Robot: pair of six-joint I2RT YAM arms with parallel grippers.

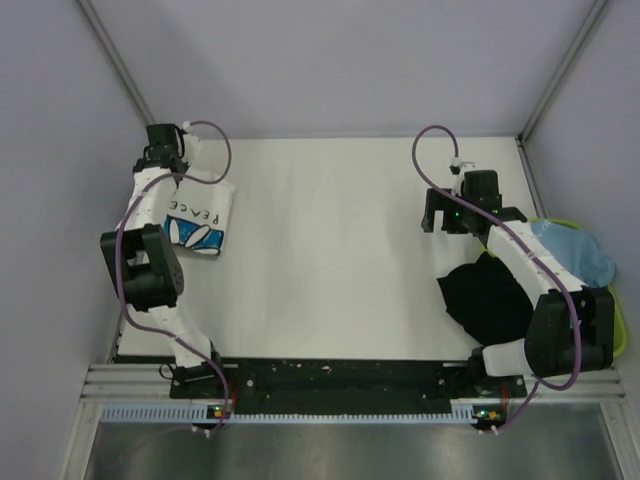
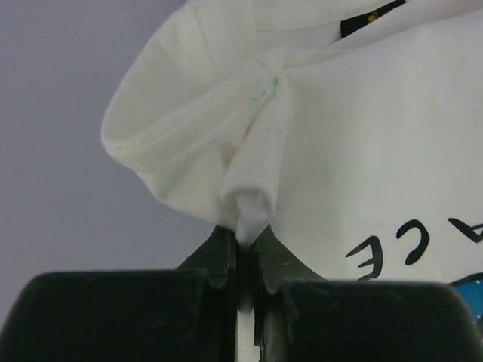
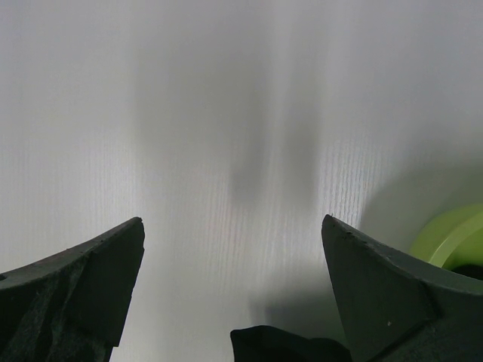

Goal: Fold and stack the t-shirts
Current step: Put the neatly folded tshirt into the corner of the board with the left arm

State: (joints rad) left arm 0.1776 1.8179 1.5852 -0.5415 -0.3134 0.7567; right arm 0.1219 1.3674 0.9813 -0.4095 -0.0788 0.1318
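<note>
White cloth bunch pinched in the left claw (image 2: 243, 240), jaws closed tight on it: an edge of the white printed t-shirt (image 1: 203, 215). The shirt sits far-left on the counter (image 1: 330, 250), long axis roughly far-to-near, lettering end toward the claw and blue flowers toward the near edge. Right claw (image 3: 232, 226) gapes wide, holding nothing. Beside it are a bunched black t-shirt (image 1: 490, 295) and a light blue t-shirt (image 1: 578, 252) on the lime-green tray (image 1: 622, 335).

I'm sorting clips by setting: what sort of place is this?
Likely a lab robot cell, not a home: plain partition walls, a white table, and an aluminium mounting rail along its near edge.
</note>
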